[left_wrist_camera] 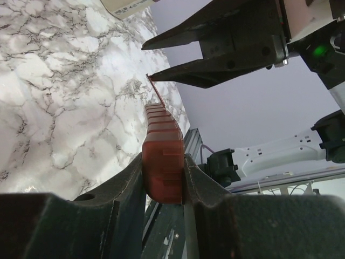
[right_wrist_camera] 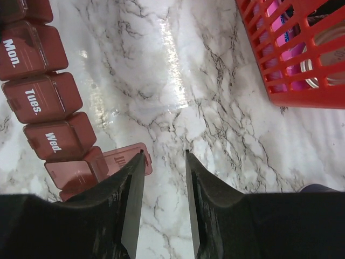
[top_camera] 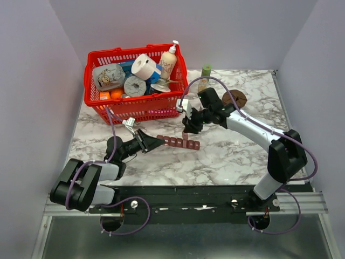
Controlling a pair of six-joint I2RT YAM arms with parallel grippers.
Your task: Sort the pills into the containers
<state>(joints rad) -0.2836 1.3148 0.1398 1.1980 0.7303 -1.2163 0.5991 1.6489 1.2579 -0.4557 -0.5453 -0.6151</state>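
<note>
The dark red-brown strip of containers [top_camera: 181, 143] is held up above the marble table, with lids marked Mon., Tues. and Wed. in the right wrist view [right_wrist_camera: 40, 100]. My left gripper [top_camera: 153, 142] is shut on the strip's left end [left_wrist_camera: 163, 172]. One lid [right_wrist_camera: 119, 159] stands flipped open. My right gripper [top_camera: 188, 128] is open and empty just above the strip; its left fingertip [right_wrist_camera: 138, 162] is at the open lid's edge. It also shows in the left wrist view [left_wrist_camera: 146, 62], over the strip's far end. No pills are in view.
A red basket [top_camera: 141, 108] of toiletries stands at the back left. A tall green-capped bottle [top_camera: 205, 76] and a round cream tub with a brown top [top_camera: 235, 99] stand behind the right arm. The basket's corner [right_wrist_camera: 302, 91] shows in the right wrist view.
</note>
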